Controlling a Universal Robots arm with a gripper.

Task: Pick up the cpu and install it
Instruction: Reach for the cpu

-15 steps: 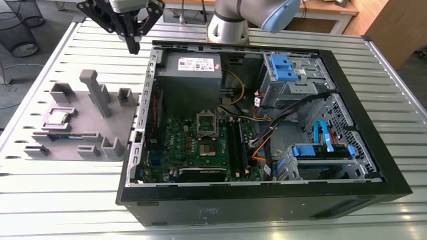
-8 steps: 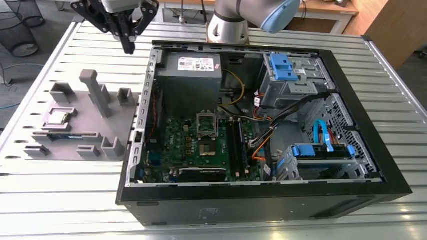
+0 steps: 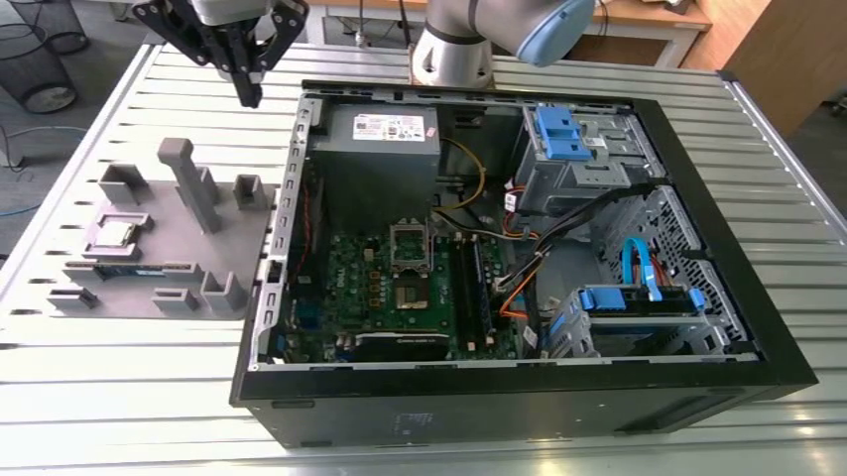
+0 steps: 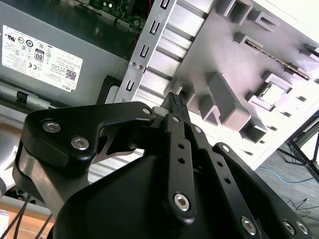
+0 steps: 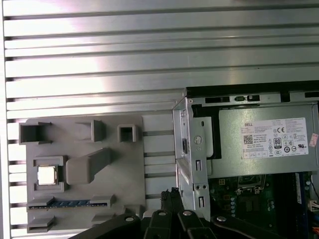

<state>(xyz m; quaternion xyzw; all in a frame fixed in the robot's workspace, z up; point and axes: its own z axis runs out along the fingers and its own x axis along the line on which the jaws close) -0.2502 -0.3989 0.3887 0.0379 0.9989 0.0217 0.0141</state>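
Observation:
The cpu (image 3: 117, 233) is a small silver square lying flat in a pocket of the grey moulded tray (image 3: 245, 243), on the exterior view's left. Both wrist views show the cpu (image 5: 47, 175) (image 4: 273, 93) seated in that tray (image 5: 119, 169) (image 4: 222, 50). My gripper (image 3: 248, 96) hangs high above the table between the tray's far end and the open computer case, well apart from the chip. Its black fingers (image 5: 171, 195) (image 4: 174, 101) are pressed together with nothing between them. The dark framed socket (image 3: 408, 248) sits on the green board inside the case.
A green memory stick (image 3: 133, 270) lies in a tray slot close to the cpu. A tall grey post (image 3: 185, 183) rises from the tray. The open black case (image 3: 530, 402) holds a power supply (image 3: 381, 134), cables and blue drive bays (image 3: 569, 134). The arm's base (image 3: 457, 50) stands behind it.

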